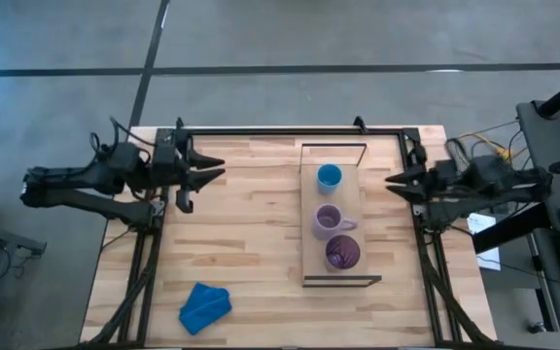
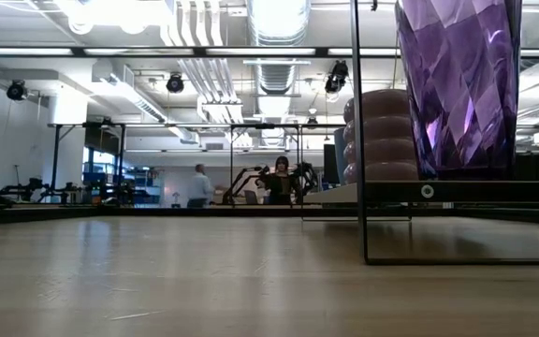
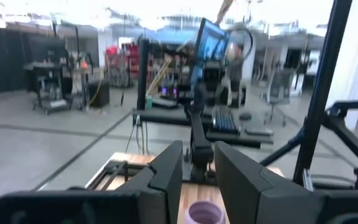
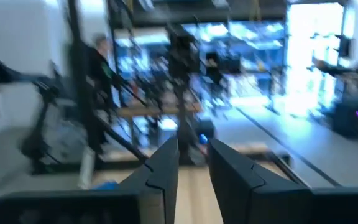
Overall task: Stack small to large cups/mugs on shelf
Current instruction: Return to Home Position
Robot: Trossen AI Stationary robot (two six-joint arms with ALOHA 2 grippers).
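Three cups stand in a row on the light wooden shelf [image 1: 311,243], right of the table's middle. The small blue cup [image 1: 330,176] is at the far end, the pale lilac mug [image 1: 330,221] in the middle, and the dark purple cup [image 1: 342,254] at the near end. In the low view the purple cup [image 2: 457,84] stands close up, with the lilac mug [image 2: 382,136] behind it. My left gripper [image 1: 217,168] is open and empty at the table's far left. My right gripper [image 1: 393,182] is open and empty at the right edge, beside the shelf.
A crumpled blue cloth [image 1: 204,306] lies near the table's front left. The shelf's thin dark frame ends [image 1: 334,146] rise at its far and near ends. Bare tabletop lies between my left gripper and the shelf. People stand in the room beyond the table.
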